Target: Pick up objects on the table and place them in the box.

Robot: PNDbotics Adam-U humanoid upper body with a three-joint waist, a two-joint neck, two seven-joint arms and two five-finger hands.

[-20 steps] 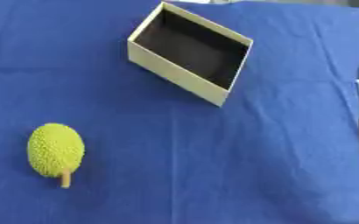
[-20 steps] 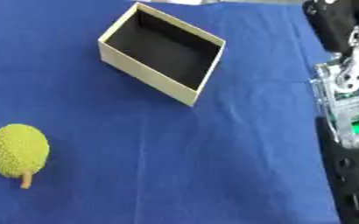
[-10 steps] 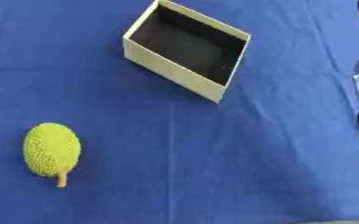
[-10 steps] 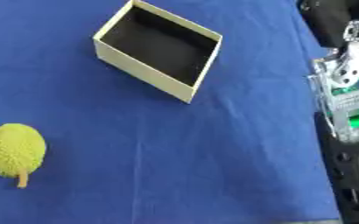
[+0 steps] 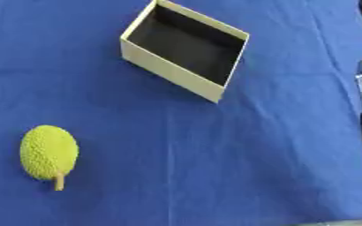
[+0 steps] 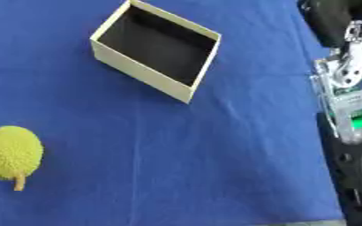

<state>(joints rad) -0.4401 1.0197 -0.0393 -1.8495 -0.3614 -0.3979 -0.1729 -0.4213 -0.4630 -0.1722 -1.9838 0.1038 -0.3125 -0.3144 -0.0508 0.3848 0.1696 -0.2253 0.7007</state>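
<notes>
The bumpy yellow-green fruit [image 5: 49, 152] lies at lower left, well apart from the empty box [image 5: 186, 47] at upper centre. Only your right arm [image 6: 346, 106] shows at the right edge — finger state unclear. Reach across, curl around the fruit's middle — not its stem.

Light was even and bright; the box [image 5: 186, 48] interior lay dark, shadows were faint, and everything looked softly blurred.
</notes>
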